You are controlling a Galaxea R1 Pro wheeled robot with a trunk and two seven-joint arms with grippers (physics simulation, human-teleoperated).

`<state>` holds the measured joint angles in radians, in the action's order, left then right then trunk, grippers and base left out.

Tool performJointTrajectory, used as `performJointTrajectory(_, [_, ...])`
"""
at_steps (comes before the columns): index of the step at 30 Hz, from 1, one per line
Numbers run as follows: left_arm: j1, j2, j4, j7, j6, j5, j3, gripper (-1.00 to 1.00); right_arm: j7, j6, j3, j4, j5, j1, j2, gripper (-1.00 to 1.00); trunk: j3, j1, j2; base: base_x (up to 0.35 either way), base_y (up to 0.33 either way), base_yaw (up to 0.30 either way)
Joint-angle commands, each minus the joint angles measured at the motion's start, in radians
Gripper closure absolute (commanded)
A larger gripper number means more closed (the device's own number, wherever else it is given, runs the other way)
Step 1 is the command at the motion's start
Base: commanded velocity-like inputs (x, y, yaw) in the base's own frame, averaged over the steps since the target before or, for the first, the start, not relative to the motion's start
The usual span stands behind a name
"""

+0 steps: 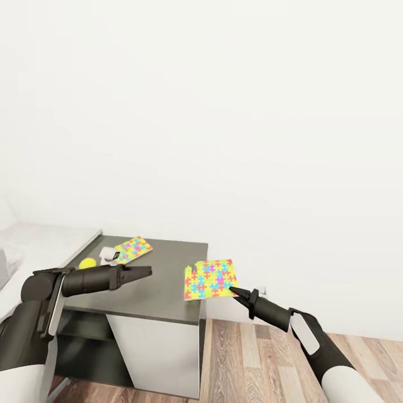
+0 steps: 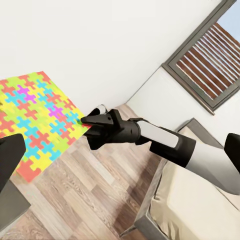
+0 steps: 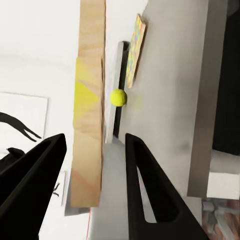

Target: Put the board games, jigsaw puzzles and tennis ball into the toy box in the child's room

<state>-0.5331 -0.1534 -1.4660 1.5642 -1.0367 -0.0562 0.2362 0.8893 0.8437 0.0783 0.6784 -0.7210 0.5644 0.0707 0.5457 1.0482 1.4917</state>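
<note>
My right gripper [image 1: 232, 290] is shut on the near corner of a jigsaw puzzle [image 1: 211, 279], holding the sheet in the air just off the right end of the dark grey table [image 1: 168, 280]. The left wrist view shows that same puzzle [image 2: 35, 125] pinched in the right gripper [image 2: 86, 120]. My left gripper [image 1: 146, 272] hovers over the table, pointing at the held puzzle, open and empty. A second jigsaw puzzle [image 1: 133, 249] lies at the table's back, with the tennis ball [image 1: 87, 263] to its left. The ball [image 3: 118, 97] also shows between my right fingers.
A small white object [image 1: 107, 254] lies by the second puzzle. The pale grey table top [image 1: 45, 240] continues to the left. Wood floor [image 1: 252, 358] lies below the held puzzle. The bed [image 2: 200, 205] and a shuttered window [image 2: 210, 55] stand behind my right arm.
</note>
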Motion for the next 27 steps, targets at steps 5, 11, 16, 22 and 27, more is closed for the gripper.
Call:
performJointTrajectory(5, [-0.001, 0.000, 0.000, 0.007, -0.010, -0.007, 0.012, -1.00, 0.012, 0.002, 0.014, 0.000, 0.006, -0.002, 0.002, 1.00, -0.015, -0.019, -0.035, 0.000, 0.000, 0.000])
performJointTrajectory(11, [-0.002, 0.000, 0.000, 0.007, -0.010, -0.008, 0.015, -1.00, 0.013, -0.001, 0.016, 0.000, 0.005, -0.003, 0.002, 1.00, -0.034, -0.042, -0.077, 0.000, 0.000, 0.000])
performJointTrajectory(16, [-0.002, -0.006, 0.006, 0.007, -0.009, -0.009, 0.015, -1.00, 0.014, -0.079, 0.017, 0.000, 0.003, -0.003, 0.003, 1.00, -0.049, -0.061, -0.112, 0.000, 0.000, 0.000])
performJointTrajectory(22, [-0.003, -0.019, 0.007, 0.007, -0.009, -0.009, 0.015, -1.00, 0.013, -0.105, 0.016, -0.005, -0.002, -0.003, 0.025, 1.00, -0.068, -0.084, -0.154, 0.000, 0.000, 0.000])
performJointTrajectory(27, [-0.003, -0.023, 0.008, 0.007, -0.009, -0.009, 0.015, -1.00, 0.007, -0.097, 0.017, -0.003, -0.001, -0.003, 0.036, 1.00, -0.084, -0.104, -0.189, 0.000, 0.000, 0.000])
